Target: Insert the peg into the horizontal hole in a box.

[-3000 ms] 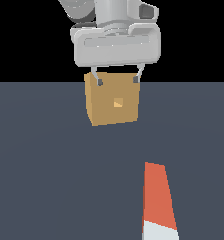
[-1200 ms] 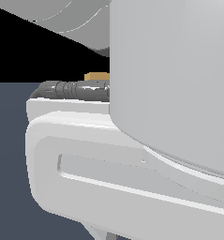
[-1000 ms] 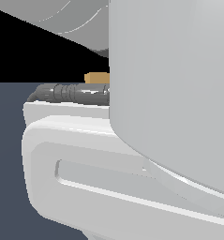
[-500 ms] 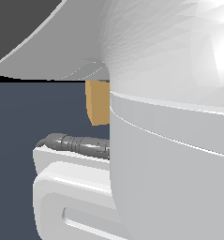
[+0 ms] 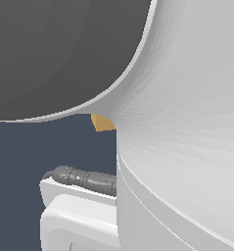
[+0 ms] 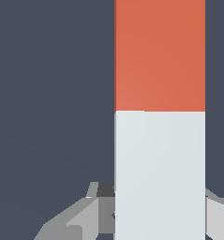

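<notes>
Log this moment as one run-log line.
phase: at peg | peg: between fingers, white end nearest wrist | grip: cannot tell | box: mostly hidden by arm | hole: not visible

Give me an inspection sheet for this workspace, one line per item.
Surface: dark slate-blue floor, bare where visible.
Peg: peg fills the wrist view, orange-red section above the pale grey-white end, lying between the pincer fingers.
Box: only a tan corner shows in the exterior view; the arm body hides the rest.
Hole: not visible.
Clutter: nothing seen.
Pincer: pincer fingers flank the pale end; contact cannot be told.
Cables: a grey ribbed cable on the arm.
Surroundings: arm housing blocks most of the exterior view.
</notes>
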`<action>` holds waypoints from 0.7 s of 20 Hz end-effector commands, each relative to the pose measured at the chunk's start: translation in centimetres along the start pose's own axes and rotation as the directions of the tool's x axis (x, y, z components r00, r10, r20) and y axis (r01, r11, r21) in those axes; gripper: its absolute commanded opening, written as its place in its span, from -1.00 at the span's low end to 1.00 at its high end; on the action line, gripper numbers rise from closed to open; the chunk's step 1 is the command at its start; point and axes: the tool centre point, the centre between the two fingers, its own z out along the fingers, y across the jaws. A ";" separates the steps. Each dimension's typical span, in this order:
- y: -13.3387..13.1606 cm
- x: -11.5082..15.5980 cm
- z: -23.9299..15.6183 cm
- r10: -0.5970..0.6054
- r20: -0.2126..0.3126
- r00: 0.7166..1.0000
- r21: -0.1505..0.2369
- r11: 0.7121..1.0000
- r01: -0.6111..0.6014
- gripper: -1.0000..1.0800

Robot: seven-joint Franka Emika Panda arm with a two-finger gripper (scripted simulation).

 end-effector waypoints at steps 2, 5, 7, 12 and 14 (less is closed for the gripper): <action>0.0 0.0 0.0 0.000 0.000 1.000 -0.001 1.000 0.000 -1.00; 0.0 0.0 0.0 0.000 0.000 1.000 -0.001 1.000 0.000 -1.00; 0.0 0.0 0.0 0.000 0.000 1.000 -0.001 1.000 0.000 -1.00; 0.2 1.0 -0.2 -0.016 0.000 1.000 0.000 1.000 0.016 -1.00; 0.3 2.2 -0.5 -0.037 0.000 0.999 0.000 0.999 0.037 -1.00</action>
